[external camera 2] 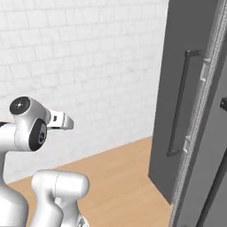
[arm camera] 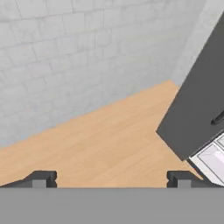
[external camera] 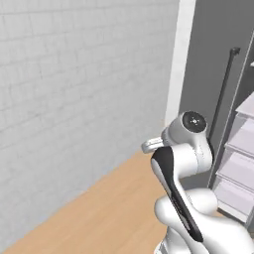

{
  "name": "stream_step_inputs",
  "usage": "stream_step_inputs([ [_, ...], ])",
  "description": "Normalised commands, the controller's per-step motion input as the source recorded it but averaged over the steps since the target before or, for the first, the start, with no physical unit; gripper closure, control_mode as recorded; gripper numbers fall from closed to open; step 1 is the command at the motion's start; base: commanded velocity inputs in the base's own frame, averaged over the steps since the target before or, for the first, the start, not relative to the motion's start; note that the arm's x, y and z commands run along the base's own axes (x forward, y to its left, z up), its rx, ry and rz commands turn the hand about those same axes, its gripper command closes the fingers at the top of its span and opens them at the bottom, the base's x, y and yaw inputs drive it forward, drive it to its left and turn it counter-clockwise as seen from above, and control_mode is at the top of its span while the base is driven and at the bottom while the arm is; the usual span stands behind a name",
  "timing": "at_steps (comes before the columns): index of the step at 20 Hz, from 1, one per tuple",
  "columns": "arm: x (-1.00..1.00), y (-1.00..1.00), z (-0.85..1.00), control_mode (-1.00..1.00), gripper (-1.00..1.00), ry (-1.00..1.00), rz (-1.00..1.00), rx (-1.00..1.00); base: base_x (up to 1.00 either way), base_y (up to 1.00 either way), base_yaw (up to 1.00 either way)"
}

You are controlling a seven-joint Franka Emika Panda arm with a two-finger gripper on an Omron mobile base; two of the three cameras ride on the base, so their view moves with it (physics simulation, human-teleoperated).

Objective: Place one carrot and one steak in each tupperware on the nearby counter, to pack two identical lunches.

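1. Fridge (external camera 2: 190,88) is standing open beside the white tiled wall (external camera: 74,99); white shelves (external camera: 240,163) are showing.
2. Wood floor (arm camera: 109,140) is lying below; carrots, steaks, tupperware are sitting somewhere unseen.
3. Gripper (arm camera: 111,178) is hanging empty, fingers (arm camera: 41,178) spread wide.
4. Judgement: fetching step; next, reaching into the shelves.

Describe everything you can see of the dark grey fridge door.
The fridge door is a flat, dark grey panel, matte and smooth as rendered. It stands swung open, upright on the wood-look floor. A thin dark vertical bar handle with bent ends is fixed to its face. Behind its edge, white shelves show inside. Nothing touches it; the gripper is apart, fingers spread.
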Motion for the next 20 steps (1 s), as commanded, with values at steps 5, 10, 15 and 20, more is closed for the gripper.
stream_step_inputs([
  [5,0.00,0.00,0.00,1.00,-1.00,0.00,0.00,0.00,0.46,0.43,-0.78],
  [10,0.00,0.00,0.00,1.00,-1.00,0.00,0.00,0.00,0.28,0.23,-0.83],
  [15,0.00,0.00,0.00,1.00,-1.00,0.00,0.00,0.00,0.40,0.18,-0.81],
  [20,0.00,0.00,0.00,1.00,-1.00,0.00,0.00,0.00,0.17,0.06,-0.26],
])
